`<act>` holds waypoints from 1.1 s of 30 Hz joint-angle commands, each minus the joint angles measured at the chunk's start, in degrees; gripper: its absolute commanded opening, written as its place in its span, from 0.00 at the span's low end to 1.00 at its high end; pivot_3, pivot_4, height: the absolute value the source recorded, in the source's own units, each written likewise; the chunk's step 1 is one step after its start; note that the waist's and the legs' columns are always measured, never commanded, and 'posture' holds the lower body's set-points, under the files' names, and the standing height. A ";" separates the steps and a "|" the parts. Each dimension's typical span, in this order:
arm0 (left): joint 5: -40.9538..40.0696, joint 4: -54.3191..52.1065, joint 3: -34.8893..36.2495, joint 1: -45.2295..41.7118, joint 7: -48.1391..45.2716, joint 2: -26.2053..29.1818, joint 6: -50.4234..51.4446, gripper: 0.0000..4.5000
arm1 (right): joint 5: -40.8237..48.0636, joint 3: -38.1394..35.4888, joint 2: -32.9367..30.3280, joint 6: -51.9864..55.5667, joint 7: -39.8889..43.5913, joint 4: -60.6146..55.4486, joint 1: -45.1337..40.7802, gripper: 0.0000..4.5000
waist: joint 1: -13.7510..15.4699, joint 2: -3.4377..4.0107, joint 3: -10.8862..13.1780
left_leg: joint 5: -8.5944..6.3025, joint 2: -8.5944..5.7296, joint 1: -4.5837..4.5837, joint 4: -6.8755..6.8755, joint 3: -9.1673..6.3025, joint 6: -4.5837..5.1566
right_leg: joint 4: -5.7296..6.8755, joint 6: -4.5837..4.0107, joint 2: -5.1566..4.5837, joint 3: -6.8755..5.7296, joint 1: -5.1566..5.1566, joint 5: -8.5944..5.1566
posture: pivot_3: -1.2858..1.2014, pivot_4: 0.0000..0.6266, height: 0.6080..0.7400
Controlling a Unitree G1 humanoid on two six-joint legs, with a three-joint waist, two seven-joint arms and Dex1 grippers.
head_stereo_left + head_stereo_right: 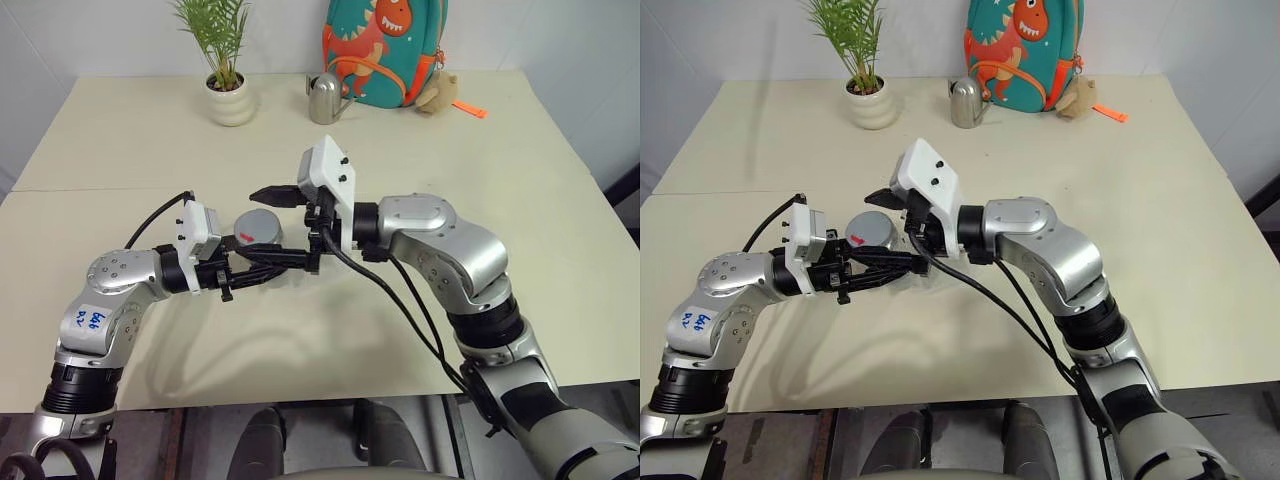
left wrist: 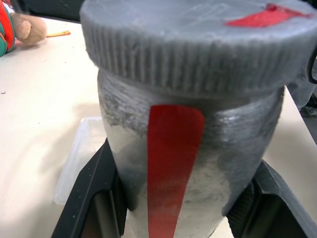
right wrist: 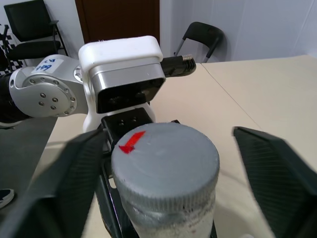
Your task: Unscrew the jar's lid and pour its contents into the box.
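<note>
My left gripper (image 1: pixel 248 262) is shut on the body of the jar (image 2: pixel 173 188), a cloudy cylinder with a red strip, and holds it upright above the table. The grey lid (image 1: pixel 258 226) with its red mark sits on top of the jar. From the right, my right gripper (image 3: pixel 166 163) reaches around the lid, open, one finger (image 3: pixel 74 178) on each side with a small gap to the rim. The contents are hidden behind the cloudy wall. The clear box (image 2: pixel 81 158) lies on the table just to the right of the jar.
At the table's far edge stand a white plant pot (image 1: pixel 231 100), a silver watering can (image 1: pixel 325 97), a teal dinosaur backpack (image 1: pixel 385 50) and a small plush toy (image 1: pixel 437 92). The cream table (image 1: pixel 520 200) stretches wide to the right.
</note>
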 commanded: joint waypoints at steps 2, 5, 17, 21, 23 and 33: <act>-0.67 -2.65 1.50 -0.65 0.06 0.32 -0.49 0.45 | 1.23 -1.29 0.71 -0.68 0.02 -1.75 -0.67 0.58 | -0.03 0.00 0.00 | 0.00 0.00 0.00 0.00 0.00 0.00 | 0.00 0.00 0.01 0.00 0.00 0.00 | 0.52 0.24 1.00; -1.16 -2.80 1.74 -0.88 -0.38 0.25 -0.57 0.45 | 1.09 -1.18 0.50 -0.90 0.43 -1.61 -0.60 0.57 | 0.01 0.00 0.00 | 0.00 0.00 0.00 0.00 0.00 0.00 | 0.00 0.00 0.01 0.01 0.00 0.00 | 0.52 0.24 1.00; -5.84 -0.08 -0.08 -6.09 -18.97 3.52 -2.34 0.45 | 5.03 2.66 -11.41 -11.42 39.11 10.37 -11.78 0.57 | -0.31 -0.01 0.01 | -0.01 0.02 0.03 0.04 0.06 0.02 | -0.04 0.03 0.04 0.05 0.04 0.02 | 0.52 0.24 1.00; -6.66 -0.02 -0.59 -7.16 -20.83 3.68 -2.07 0.45 | 4.49 1.80 -9.88 -13.24 41.06 15.48 -15.31 0.57 | -1.26 -0.01 0.00 | -0.01 0.12 0.09 0.02 0.08 0.02 | 0.06 0.00 0.17 0.14 0.02 0.00 | 0.52 0.24 1.00; -6.32 0.51 -0.36 -7.37 -19.96 2.98 -2.62 0.45 | 4.32 1.37 -9.26 -13.91 40.56 16.42 -15.40 0.57 | -1.29 -0.01 0.00 | -0.01 0.12 0.08 0.02 0.09 0.02 | 0.05 0.01 0.19 0.20 0.02 0.00 | 0.52 0.24 1.00; -6.32 -0.32 0.45 -5.92 -17.17 1.26 -3.08 0.45 | 7.02 -3.75 -6.47 -10.98 32.59 15.77 -14.24 0.94 | -1.16 -0.01 0.01 | 0.00 0.12 0.04 0.06 0.10 -0.01 | 0.08 0.02 0.20 0.25 -0.02 0.01 | 0.52 0.24 1.00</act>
